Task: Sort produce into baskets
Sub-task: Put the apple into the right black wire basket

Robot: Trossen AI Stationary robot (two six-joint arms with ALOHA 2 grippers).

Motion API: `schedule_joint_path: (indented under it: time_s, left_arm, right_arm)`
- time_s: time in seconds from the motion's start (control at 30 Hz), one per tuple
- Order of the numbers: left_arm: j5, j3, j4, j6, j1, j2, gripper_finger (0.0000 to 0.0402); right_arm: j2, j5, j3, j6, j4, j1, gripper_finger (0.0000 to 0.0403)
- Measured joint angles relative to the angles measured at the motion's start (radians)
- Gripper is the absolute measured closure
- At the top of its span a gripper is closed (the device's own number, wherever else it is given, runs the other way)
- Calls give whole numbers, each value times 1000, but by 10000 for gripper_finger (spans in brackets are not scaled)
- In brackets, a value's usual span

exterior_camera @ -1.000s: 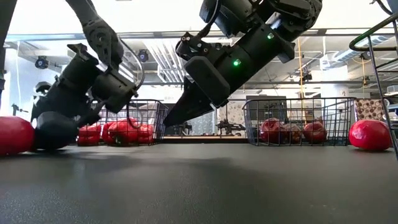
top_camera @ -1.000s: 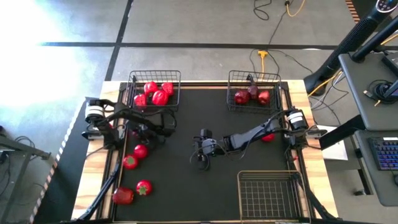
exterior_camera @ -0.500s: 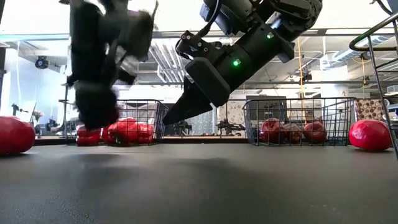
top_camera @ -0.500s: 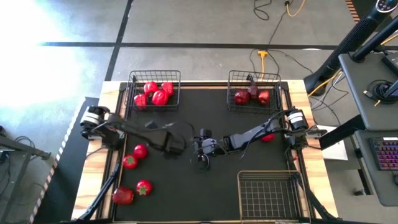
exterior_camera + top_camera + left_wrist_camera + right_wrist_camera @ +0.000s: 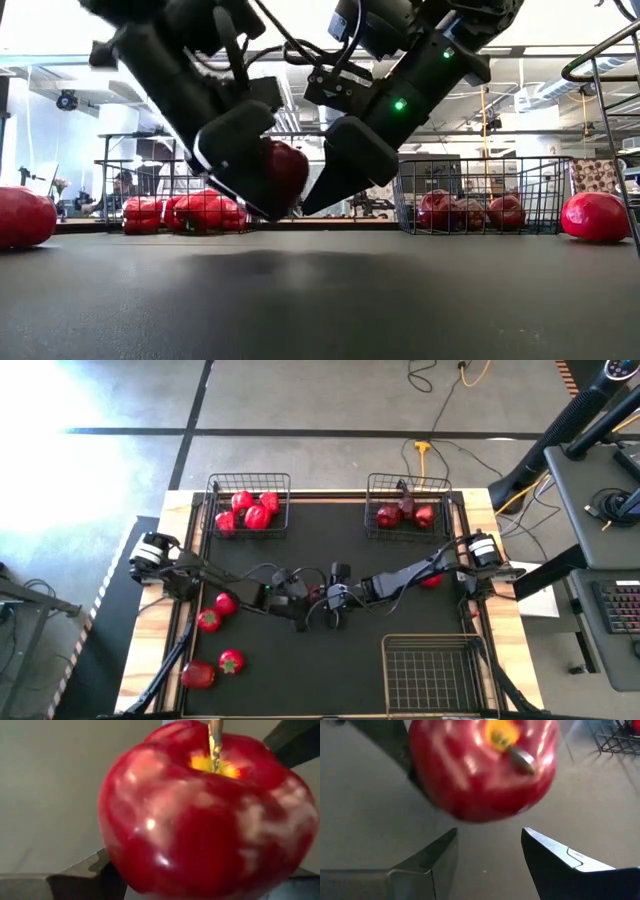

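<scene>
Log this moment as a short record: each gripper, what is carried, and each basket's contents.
left gripper: mid-table, above the mat, shut on the apple
right gripper: facing the left one, fingers open, apple just ahead of them
far-left basket: bright red pieces
far-right basket: dark red fruits
near-right basket: nothing inside
loose produce: four pieces on the table's left side, one by the right arm
</scene>
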Motion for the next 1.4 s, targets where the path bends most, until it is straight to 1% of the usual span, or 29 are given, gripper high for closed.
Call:
schedule_joint_path:
  time_s: [0.23, 0.3, 0.4, 0.57, 0.67, 0.83, 0.97, 1.07, 1.17, 1.3, 1.4]
  left_arm:
    - [-7, -271, 674, 103, 3, 27, 122]
    - [-6, -325, 808, 119, 3, 56, 117]
    - [-3, -367, 909, 147, 3, 110, 114]
    - [-15, -360, 975, 163, -2, 201, 108]
    - [-31, -344, 992, 170, -5, 246, 99]
    - [-64, -338, 1030, 207, -24, 290, 79]
    - [-84, -338, 1035, 216, -38, 295, 65]
    - [-86, -339, 1034, 217, -41, 295, 62]
    - [-86, -339, 1035, 218, -42, 296, 62]
    - [-86, -339, 1035, 220, -44, 296, 61]
    - [-86, -343, 1035, 222, -47, 296, 61]
  right_arm:
    - [0, -9, -2, 31, -40, 8, 196]
    - [-1, -10, -2, 43, -42, 15, 196]
    - [-5, -14, 8, 55, -39, 26, 196]
    - [-5, -40, 55, 68, -47, 26, 187]
    - [-5, -76, 105, 46, -124, 26, 168]
    - [-6, -87, 172, 45, -273, 21, 115]
    - [-6, -88, 195, 72, -279, 15, 61]
    - [-6, -94, 202, 72, -274, 11, 33]
    - [-6, -102, 200, 67, -259, -7, 24]
    - [9, -189, 200, 73, -184, -37, 23]
    - [40, -202, 200, 56, -137, -45, 23]
